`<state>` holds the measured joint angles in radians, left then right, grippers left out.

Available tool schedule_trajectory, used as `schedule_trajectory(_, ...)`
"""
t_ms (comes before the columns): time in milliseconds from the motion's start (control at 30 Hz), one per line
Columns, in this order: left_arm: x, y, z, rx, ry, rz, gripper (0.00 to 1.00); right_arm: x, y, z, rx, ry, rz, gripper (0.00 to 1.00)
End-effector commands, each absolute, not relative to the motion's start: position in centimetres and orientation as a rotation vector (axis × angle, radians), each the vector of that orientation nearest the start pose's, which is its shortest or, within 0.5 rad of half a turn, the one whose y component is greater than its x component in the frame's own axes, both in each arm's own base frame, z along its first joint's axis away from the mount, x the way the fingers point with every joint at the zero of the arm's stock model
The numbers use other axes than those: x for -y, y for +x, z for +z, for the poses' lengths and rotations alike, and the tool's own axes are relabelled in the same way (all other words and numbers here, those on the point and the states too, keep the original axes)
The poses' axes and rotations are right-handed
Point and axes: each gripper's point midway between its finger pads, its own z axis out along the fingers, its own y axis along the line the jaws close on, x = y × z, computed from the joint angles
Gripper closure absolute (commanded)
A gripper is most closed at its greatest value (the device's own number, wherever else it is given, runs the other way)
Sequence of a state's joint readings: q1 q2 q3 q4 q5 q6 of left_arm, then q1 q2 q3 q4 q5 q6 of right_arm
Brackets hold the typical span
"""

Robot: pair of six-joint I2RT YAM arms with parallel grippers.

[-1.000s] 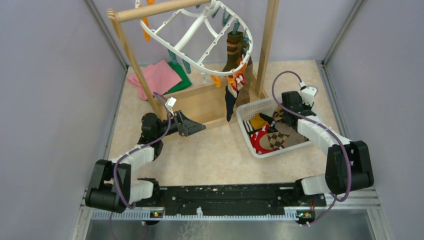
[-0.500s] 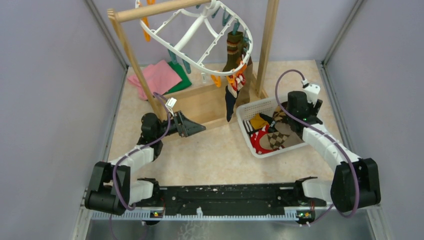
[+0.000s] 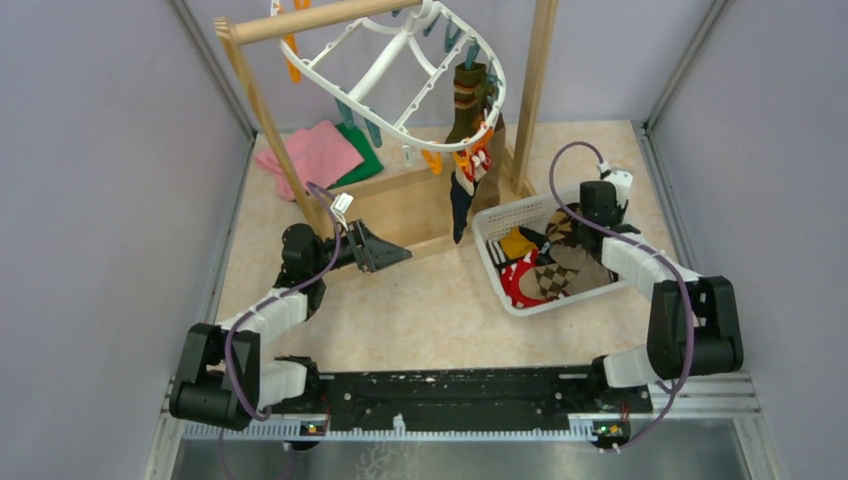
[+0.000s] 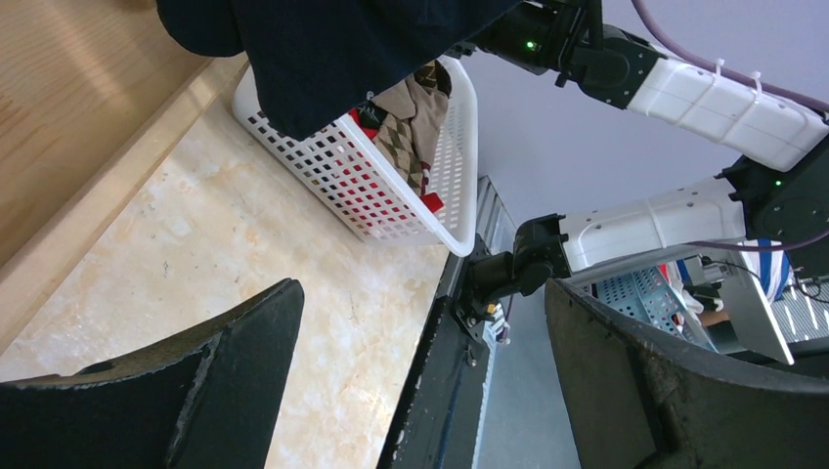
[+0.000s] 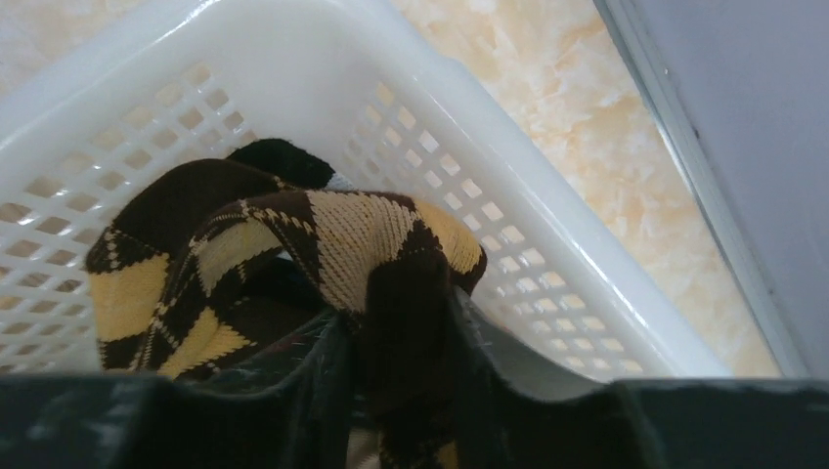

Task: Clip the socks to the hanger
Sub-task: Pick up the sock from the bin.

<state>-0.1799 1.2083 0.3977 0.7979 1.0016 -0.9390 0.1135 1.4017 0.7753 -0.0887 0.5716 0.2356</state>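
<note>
The white oval hanger (image 3: 400, 70) hangs tilted from the wooden pole, with a brown-green striped sock (image 3: 468, 100), a red-and-white one (image 3: 480, 160) and a navy one (image 3: 461, 205) clipped at its right end. More socks (image 3: 545, 275) lie in the white basket (image 3: 495, 215). My right gripper (image 3: 570, 232) reaches into the basket's far corner. In the right wrist view, my right gripper (image 5: 401, 362) is closing on a fold of the brown argyle sock (image 5: 362, 244). My left gripper (image 3: 395, 255) hovers open and empty beside the wooden base, its jaws wide apart (image 4: 420, 371).
The wooden rack's base (image 3: 410, 205) and two uprights stand behind the basket. Folded pink and green cloths (image 3: 320, 155) lie at the back left. The basket wall (image 5: 508, 215) curves close around my right fingers. Grey walls close in both sides.
The right arm swung outward and came back, its wrist staying over the basket's far corner. The left arm and the hanger have not moved.
</note>
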Motion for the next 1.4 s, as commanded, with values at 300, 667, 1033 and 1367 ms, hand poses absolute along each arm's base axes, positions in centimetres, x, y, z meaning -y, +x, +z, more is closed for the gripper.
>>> schedule_trajectory(300, 21.5, 24.5, 21.6, -1.768, 0.294, -1.591, 0.01, 4.1, 38.4, 15.5, -1.951, 0.352, -0.307, 0.99)
schedule_trajectory(667, 21.8, 23.0, 23.8, -1.652, 0.354, -1.674, 0.01, -0.6, 36.7, 25.4, -1.763, 0.172, 0.010, 1.00)
schedule_trajectory(1033, 26.0, 18.8, 25.1, -1.493, 0.610, -1.676, 0.01, -8.1, 32.1, 33.9, -1.594, -0.179, 0.320, 1.00)
schedule_trajectory(1367, 26.6, 16.7, 26.9, -1.100, 0.832, -1.280, 0.01, -16.0, 26.6, 39.4, -1.381, -0.540, 0.621, 1.00)
